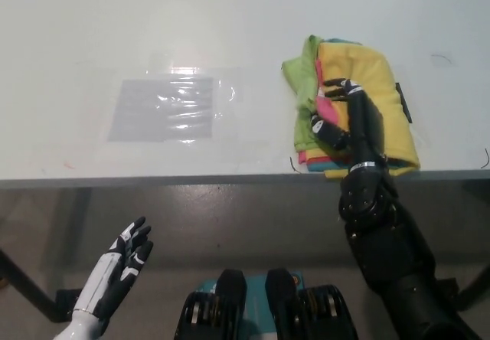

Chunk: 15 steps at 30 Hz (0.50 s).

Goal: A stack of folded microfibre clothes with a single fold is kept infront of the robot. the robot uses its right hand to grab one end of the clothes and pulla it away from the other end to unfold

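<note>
On table's near edge: cloth stack (pixel 360 72) | right hand (pixel 348 118) atop, fingers curling into folds

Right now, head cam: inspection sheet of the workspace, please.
Surface: white table, front edge running across the view.
Job's things: stack of folded cloths near the front edge, yellow on top, green, pink and teal layers showing at its left and front edges.
Clutter: clear plastic sheet lying flat, left of the stack.
Hands: right robot hand on the stack's left front part, fingers curled at the pink and yellow layers; firm grip cannot be confirmed. Left robot hand below table level, open, holding nothing.
Cables: nothing seen.
Surroundings: dark floor under the table, a dark table leg at lower left.
</note>
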Each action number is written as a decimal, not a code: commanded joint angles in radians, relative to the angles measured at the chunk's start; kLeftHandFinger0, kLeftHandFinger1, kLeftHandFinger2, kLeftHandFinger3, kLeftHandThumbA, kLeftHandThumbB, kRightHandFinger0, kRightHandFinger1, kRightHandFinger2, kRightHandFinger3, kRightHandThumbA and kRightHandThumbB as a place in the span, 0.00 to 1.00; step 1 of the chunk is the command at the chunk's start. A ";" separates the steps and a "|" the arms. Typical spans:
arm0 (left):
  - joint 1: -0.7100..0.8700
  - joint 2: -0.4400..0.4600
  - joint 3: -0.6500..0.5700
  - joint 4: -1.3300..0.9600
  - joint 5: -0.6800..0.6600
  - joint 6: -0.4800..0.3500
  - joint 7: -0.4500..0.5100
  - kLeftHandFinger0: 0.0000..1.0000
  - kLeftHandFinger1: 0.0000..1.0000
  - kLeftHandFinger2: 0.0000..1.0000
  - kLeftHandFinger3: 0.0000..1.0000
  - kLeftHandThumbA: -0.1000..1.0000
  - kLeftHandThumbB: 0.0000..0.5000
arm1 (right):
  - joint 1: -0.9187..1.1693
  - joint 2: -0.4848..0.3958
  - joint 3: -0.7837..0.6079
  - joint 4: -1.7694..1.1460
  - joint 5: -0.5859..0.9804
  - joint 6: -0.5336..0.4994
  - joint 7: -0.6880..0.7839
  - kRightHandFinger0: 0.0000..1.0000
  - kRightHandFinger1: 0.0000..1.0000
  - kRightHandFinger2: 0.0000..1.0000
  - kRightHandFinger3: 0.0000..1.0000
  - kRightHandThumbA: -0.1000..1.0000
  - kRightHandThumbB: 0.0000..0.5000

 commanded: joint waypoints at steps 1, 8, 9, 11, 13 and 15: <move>-0.019 0.021 0.004 -0.036 0.012 -0.003 -0.012 1.00 1.00 1.00 1.00 0.88 0.34 | -0.029 0.020 -0.033 -0.043 0.090 -0.036 -0.021 0.00 0.19 0.51 0.26 0.76 0.00; -0.022 0.026 0.000 -0.038 0.021 0.003 -0.013 1.00 1.00 1.00 1.00 0.83 0.33 | -0.028 0.019 -0.029 -0.063 0.119 -0.031 0.000 0.09 0.42 0.72 0.42 0.78 0.07; -0.022 0.026 -0.001 -0.037 0.025 0.000 -0.012 1.00 1.00 1.00 1.00 0.82 0.34 | -0.027 0.019 -0.031 -0.061 0.129 -0.038 0.002 0.10 0.44 0.73 0.42 0.77 0.06; -0.020 0.025 -0.001 -0.043 0.021 0.007 -0.015 1.00 1.00 1.00 1.00 0.82 0.34 | -0.025 0.019 -0.037 -0.059 0.152 -0.041 0.012 0.13 0.49 0.76 0.44 0.74 0.05; -0.017 0.028 -0.001 -0.042 0.026 0.004 -0.014 1.00 1.00 1.00 1.00 0.82 0.34 | -0.022 0.018 -0.035 -0.054 0.164 -0.053 0.012 0.17 0.53 0.78 0.47 0.74 0.05; -0.015 0.026 -0.001 -0.041 0.025 0.003 -0.014 1.00 1.00 1.00 1.00 0.82 0.34 | -0.016 0.013 -0.039 -0.047 0.177 -0.097 0.000 0.16 0.53 0.78 0.48 0.73 0.02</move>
